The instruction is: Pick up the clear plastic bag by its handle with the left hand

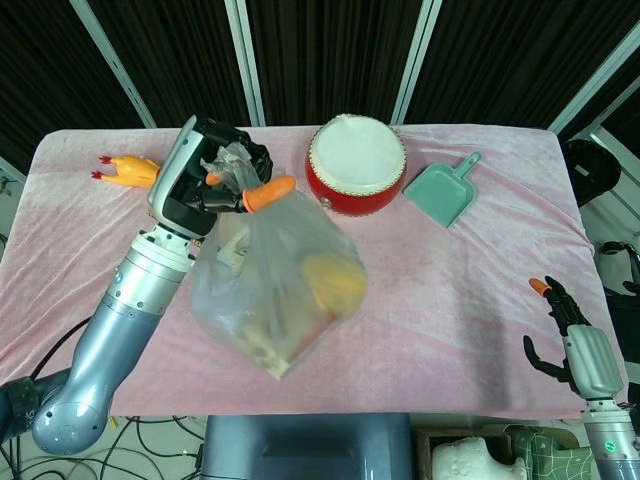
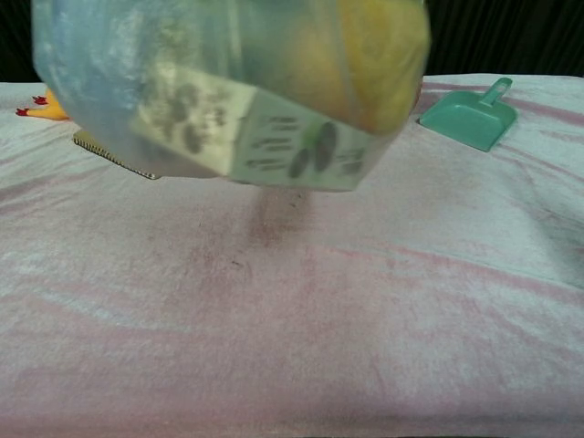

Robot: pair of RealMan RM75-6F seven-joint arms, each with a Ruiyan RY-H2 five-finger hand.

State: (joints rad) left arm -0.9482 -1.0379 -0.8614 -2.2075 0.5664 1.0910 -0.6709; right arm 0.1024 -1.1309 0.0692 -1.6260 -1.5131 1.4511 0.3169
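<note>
Clear plastic bag [image 1: 275, 290] held by bunched handle in left hand [image 1: 205, 180], clear of worktop [image 2: 365, 319]; lift should be steadied against swing

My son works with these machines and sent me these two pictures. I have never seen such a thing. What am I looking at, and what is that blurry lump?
It is a robot with two arms, each ending in a hand, working at a table under a pink cloth. One picture looks down from its head, the other looks forward from its chest. The left hand grips the bunched handle of a clear plastic bag, lifted off the cloth; that is the blurry lump filling the chest view. The right hand holds nothing, over the table's front right corner. On the cloth lie a red drum, a green dustpan and a rubber chicken.
</note>
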